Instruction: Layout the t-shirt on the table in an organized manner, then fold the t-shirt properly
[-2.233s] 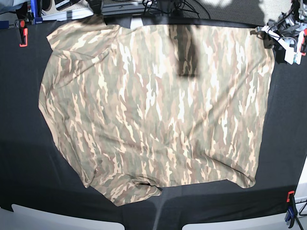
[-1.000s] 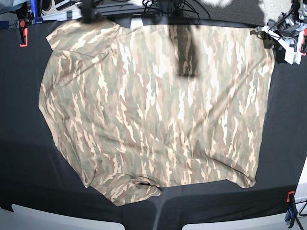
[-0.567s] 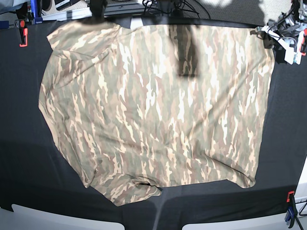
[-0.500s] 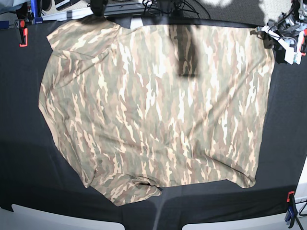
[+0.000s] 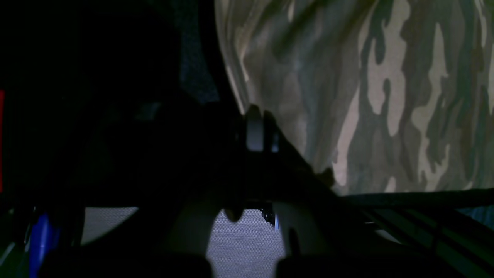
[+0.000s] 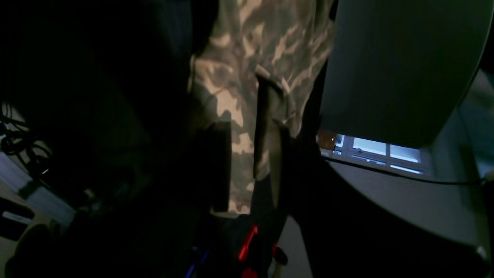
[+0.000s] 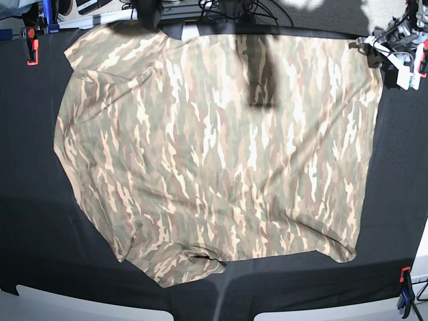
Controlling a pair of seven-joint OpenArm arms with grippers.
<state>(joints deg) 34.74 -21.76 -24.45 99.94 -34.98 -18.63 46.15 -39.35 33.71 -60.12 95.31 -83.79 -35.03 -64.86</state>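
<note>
The right tool [image 6: 247,154] is partly open above the t-shirt [image 7: 221,147] edge; the left tool [image 5: 258,131] is closed.

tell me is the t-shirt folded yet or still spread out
Spread out, not folded. In the base view the t-shirt lies as one wide sheet over the table, with only its lower left corner bunched.

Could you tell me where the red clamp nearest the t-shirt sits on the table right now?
In the base view, the red clamp stands at the table's top-left edge, just left of the t-shirt's upper-left corner.
</note>
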